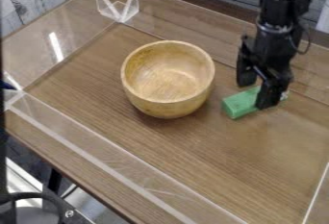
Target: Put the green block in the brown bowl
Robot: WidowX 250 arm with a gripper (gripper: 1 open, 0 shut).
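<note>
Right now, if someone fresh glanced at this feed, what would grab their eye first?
The wooden bowl, sitting empty mid-table, draws the eye first. Next comes the black gripper just to its right, jaws open and pointing down over the bright green block, which lies on the table beside the bowl, partly hidden by the fingers.

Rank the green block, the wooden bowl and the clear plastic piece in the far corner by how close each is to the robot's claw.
From the gripper:
1. Green block, right under the open fingers.
2. Wooden bowl, to its left.
3. Clear plastic piece, at the far left corner.
</note>
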